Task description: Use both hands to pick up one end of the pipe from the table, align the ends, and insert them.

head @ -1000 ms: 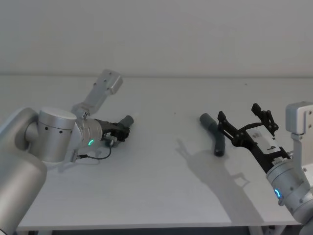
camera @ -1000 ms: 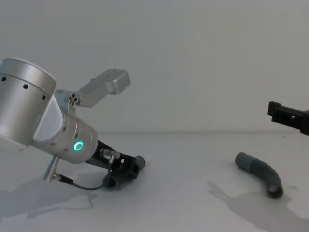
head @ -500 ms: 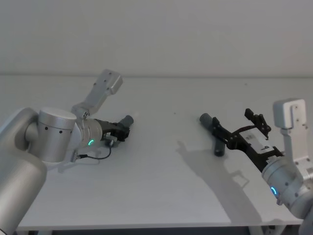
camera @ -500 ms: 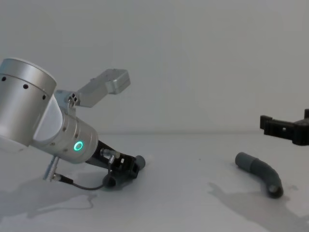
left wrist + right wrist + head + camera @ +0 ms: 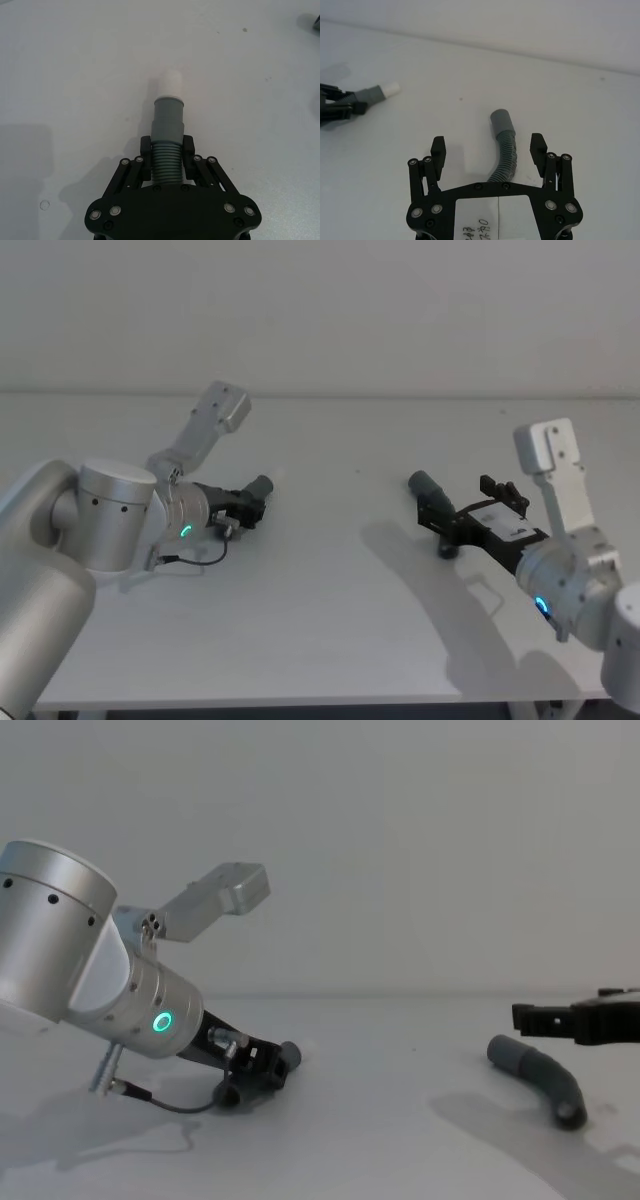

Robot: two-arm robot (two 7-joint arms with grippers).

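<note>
Grey ribbed pipe piece flat on the white tabletop, on the robot's right. Right pincer low over it, spread wide with one finger on each side, not gripping yet. Could go wrong right here: may close on the bend and not the straight part, making the piece roll or spin away. May also squash the soft ribs, leaving the smooth collar drooping and pointing the wrong way.

Farther off, on the robot's left, left pincer clamped on the ribs of the other piece, down low by the tabletop, with a white stub poking out in front. Both pieces well apart. Might miss when brought together, with the stub bumping the collar's rim if tilted even a bit.

No box, bowl or cup to tell of, and nothing pushed into either end yet.
</note>
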